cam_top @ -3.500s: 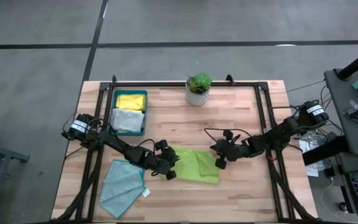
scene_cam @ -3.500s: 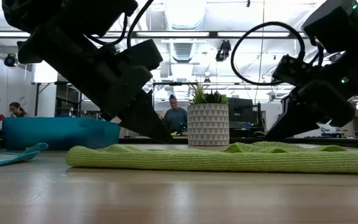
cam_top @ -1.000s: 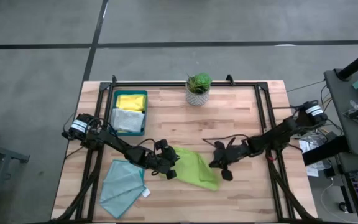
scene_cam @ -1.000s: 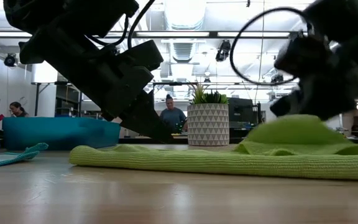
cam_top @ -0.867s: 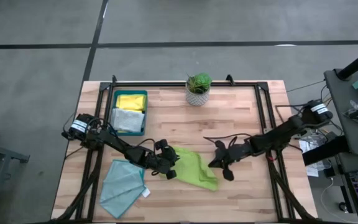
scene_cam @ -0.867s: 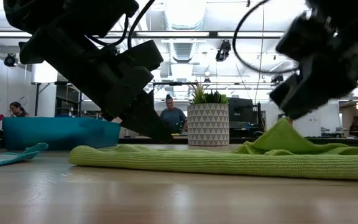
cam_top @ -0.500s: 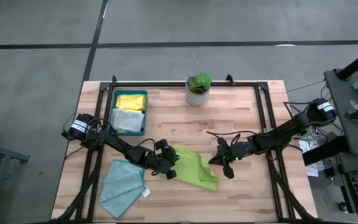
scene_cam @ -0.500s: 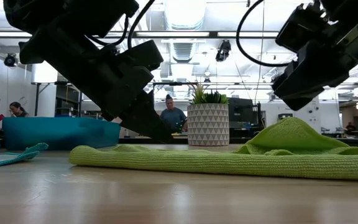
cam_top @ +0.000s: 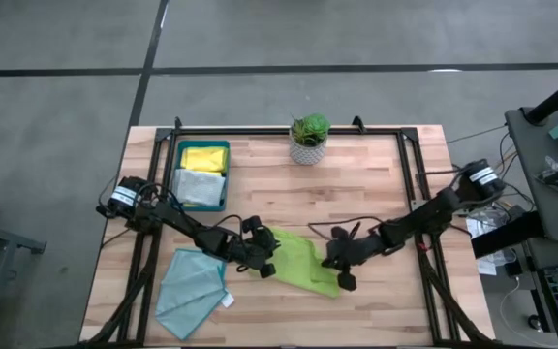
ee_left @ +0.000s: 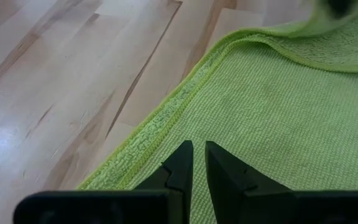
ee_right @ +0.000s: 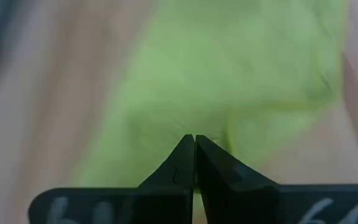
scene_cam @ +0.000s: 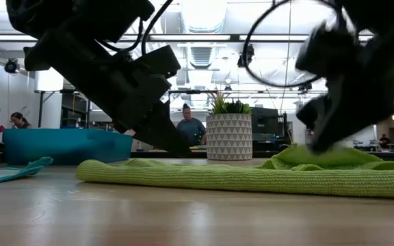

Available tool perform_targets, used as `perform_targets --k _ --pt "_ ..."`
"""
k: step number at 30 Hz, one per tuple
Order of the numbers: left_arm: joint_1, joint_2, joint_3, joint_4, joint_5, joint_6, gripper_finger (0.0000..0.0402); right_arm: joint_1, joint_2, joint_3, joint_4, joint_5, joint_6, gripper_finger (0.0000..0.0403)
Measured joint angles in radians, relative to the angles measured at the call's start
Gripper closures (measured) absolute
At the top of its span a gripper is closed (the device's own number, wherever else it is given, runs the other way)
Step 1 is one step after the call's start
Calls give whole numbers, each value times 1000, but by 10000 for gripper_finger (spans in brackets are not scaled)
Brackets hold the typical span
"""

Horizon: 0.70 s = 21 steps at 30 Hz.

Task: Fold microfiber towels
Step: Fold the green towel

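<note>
While we watch from above, the fold is half made and both arms meet at lower centre of the frame
Lime green towel [cam_top: 301, 262]: lies lower centre on the table [cam_top: 356, 194], one flap doubled over, a raised hump at its right side in the low view
Left gripper [cam_top: 265, 267]: fingers almost pressed together, a thin slit between them, tips down on the towel's left edge; we judge it pins the cloth rather than grips it
Right gripper [cam_top: 342, 274]: fingers pressed together, tips at the towel's right edge; whether a fold of cloth is nipped between them we cannot tell
Other towels: light teal towel [cam_top: 192, 291] lower left; yellow towel [cam_top: 204, 157] and pale grey towel [cam_top: 199, 186] in the tray [cam_top: 227, 174], upper left
Risk: if the left pin slips, we think the whole cloth drags instead of folding
Risk: the hump may spring back or crease crooked if released early
</note>
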<state>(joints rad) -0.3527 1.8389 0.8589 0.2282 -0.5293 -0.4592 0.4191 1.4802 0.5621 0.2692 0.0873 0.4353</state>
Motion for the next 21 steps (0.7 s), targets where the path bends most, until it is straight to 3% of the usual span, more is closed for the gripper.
perform_targets --k 6,21 --pt "0 0 0 -1 0 -1 375 0 26 71 -291 134 12 394" --pt "5 109 6 -62 0 -85 375 -7 -107 72 -504 173 23 394"
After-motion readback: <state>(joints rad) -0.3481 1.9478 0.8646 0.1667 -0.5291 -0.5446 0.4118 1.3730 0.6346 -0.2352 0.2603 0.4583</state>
